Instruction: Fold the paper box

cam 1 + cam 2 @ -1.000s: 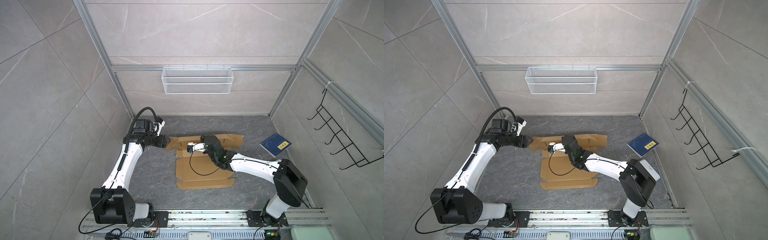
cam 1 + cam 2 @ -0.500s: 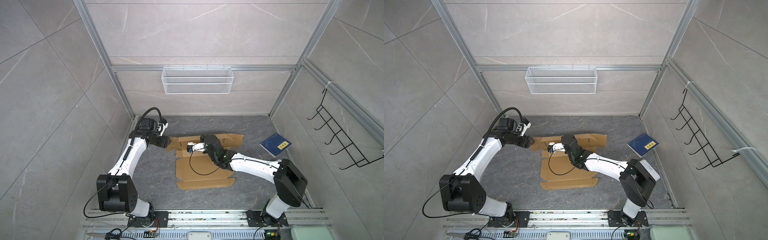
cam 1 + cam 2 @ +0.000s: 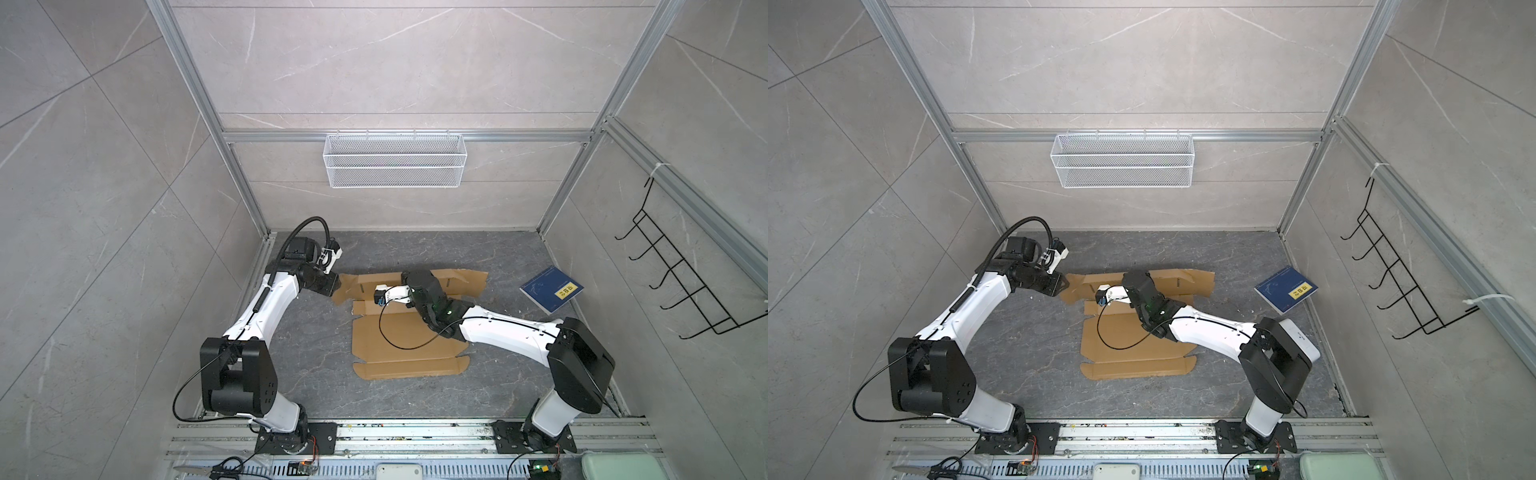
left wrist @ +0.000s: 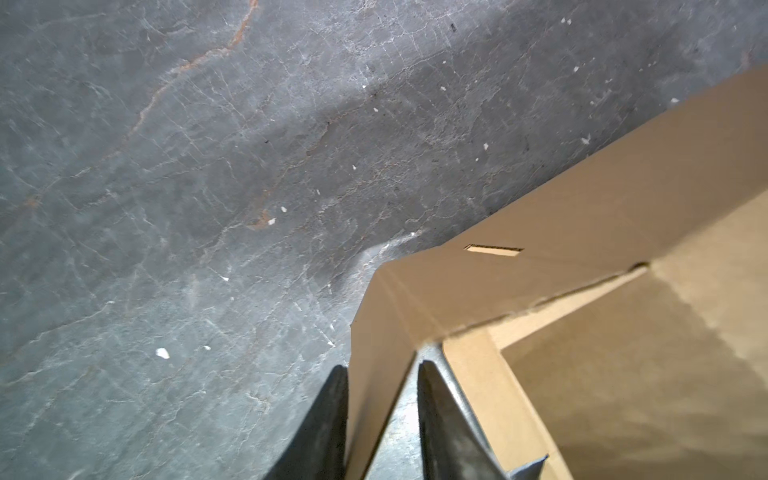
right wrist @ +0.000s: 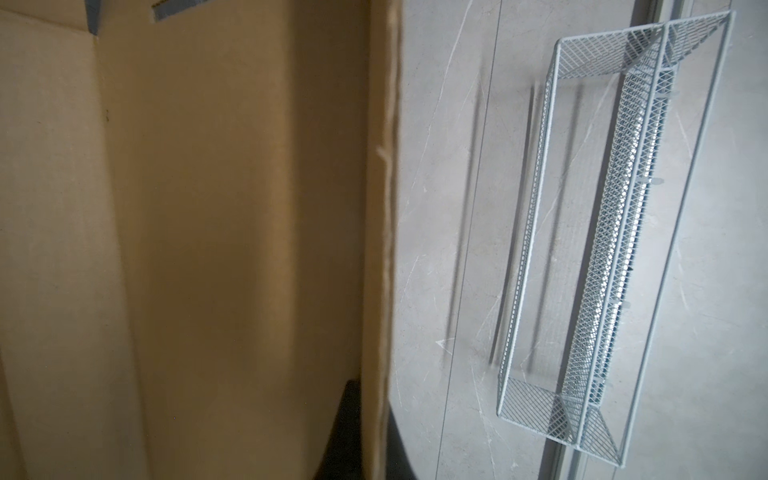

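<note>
Paper box (image 3: 407, 345) at table (image 3: 316, 345) centre, back wall raised.
Right gripper (image 5: 372, 415) pinches it; left gripper (image 4: 379, 368) straddles corner flap, grip unclear; book (image 3: 550, 289) by right edge.

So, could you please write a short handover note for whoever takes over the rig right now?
Left gripper: jaws astride the far left corner flap of the paper box; whether it is clamped cannot be told.
Right gripper: shut on the edge of the box's far panel, holding it raised.
Box: mid-table, main panel and near flap lying flat. The blue book lies apart, to the right.
Done: only the far panel is lifted.
Left: raise the walls, tuck flaps and tabs, close.
</note>
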